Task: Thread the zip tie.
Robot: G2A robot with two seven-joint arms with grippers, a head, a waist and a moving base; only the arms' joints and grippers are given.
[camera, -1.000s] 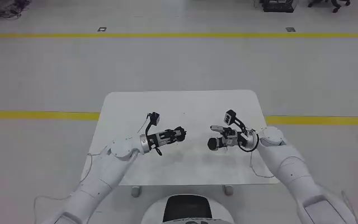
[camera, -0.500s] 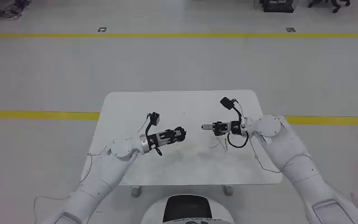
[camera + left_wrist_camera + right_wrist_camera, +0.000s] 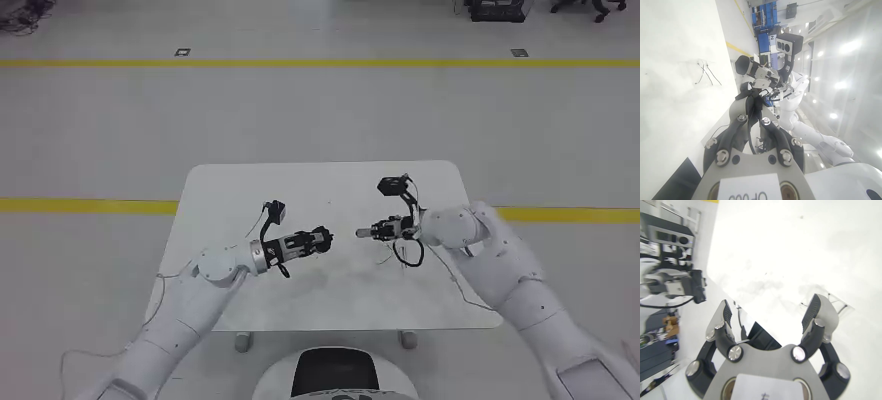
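With the black zip tie [image 3: 752, 101] pinched in the left gripper [image 3: 752, 106] and the right gripper [image 3: 770, 308] spread empty near the left gripper, threading looks unstarted; next, grasp the tail and aim it into the head.

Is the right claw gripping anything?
No, in the right wrist view the right claw is spread wide open and nothing sits in the gap.

- Bright, even light from above in the top view.
- Strong white glare off the table [image 3: 791, 237] in both wrist views, nearly washed out to plain white.
- Round glowing ceiling lights [image 3: 833, 116], with haze around them.
- Bent, stretched lines near the wrist views' edges.
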